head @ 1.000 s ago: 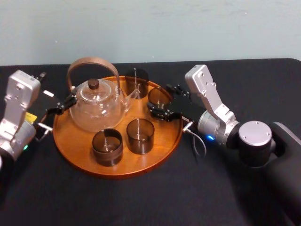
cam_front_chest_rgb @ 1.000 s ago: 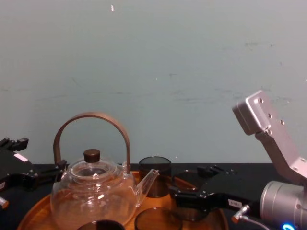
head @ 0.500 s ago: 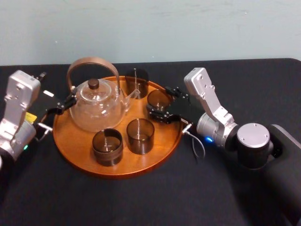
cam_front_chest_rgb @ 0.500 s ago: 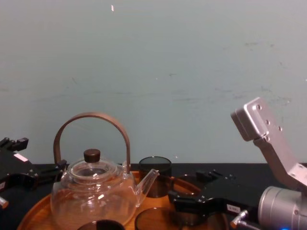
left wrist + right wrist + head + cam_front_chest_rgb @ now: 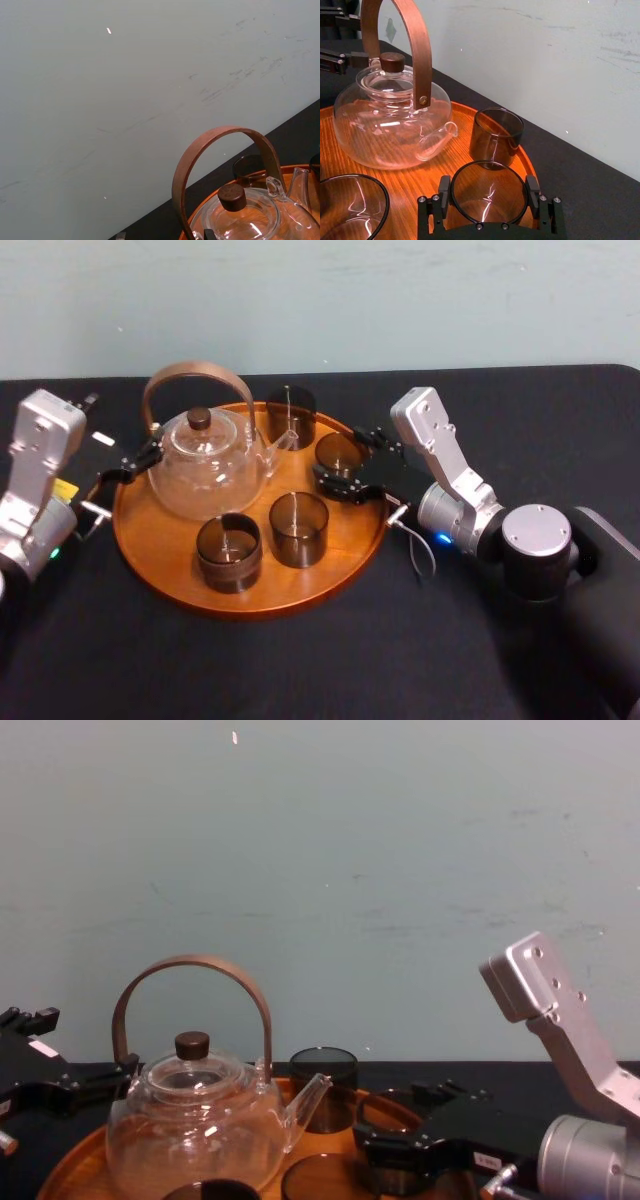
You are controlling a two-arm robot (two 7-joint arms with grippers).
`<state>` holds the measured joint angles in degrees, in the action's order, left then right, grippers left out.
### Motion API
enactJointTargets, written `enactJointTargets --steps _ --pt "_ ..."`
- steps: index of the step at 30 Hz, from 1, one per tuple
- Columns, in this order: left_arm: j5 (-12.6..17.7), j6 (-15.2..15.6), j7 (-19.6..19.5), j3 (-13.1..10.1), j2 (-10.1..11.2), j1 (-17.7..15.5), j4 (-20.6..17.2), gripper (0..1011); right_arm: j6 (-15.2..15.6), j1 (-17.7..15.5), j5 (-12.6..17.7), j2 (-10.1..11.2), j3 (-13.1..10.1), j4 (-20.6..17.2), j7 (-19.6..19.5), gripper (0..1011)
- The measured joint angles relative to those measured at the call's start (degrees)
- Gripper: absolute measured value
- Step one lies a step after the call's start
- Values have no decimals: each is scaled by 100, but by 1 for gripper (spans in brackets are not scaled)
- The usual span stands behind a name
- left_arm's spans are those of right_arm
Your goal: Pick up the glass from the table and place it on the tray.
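Obs. 1, glass. The glass [image 5: 489, 196] is dark and smoky, upright, with its mouth open upward. It sits over the right rear part of the tray [image 5: 160, 562], inside the rim. I cannot tell whether its base rests on the wood or hangs just above it.

Obs. 2, right jaws. They are clenched on the glass, one pad on each side of its wall, just below the lip. My right arm [image 5: 452, 478] reaches in low across the tray's right rim, with the silver link angled up and back.

Obs. 3, neighbours on the tray.
- A second dark glass [image 5: 291, 416] stands just behind the held one, near the rear rim.
- A clear teapot [image 5: 205, 470] with a brown hoop handle and a dark lid knob stands left of both, its spout toward them.
- Two more dark glasses [image 5: 298, 528] [image 5: 229, 552] stand side by side toward the front and are apart from the held one.

Obs. 4, left jaws. They are parked at the tray's left rim, close beside the foot of the teapot handle. They are released.

Obs. 5, the bench [image 5: 300, 672]. It has a black top and carries the tray, with a pale wall [image 5: 400, 300] behind it.
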<state>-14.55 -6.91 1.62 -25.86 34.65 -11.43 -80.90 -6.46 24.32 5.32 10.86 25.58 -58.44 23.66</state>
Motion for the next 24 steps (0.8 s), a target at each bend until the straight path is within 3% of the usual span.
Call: enactJointTargets --steps 12,16,24 --pt "0 0 0 0 0 0 0 1010 10 -4 -1 6 3 -4 3 925" --pt "0 0 0 0 0 0 0 1010 20 -6 -7 7 4 -2 8 999" --pt "0 0 0 0 0 0 0 1010 22 -6 -7 6 2 -3 20 1002"
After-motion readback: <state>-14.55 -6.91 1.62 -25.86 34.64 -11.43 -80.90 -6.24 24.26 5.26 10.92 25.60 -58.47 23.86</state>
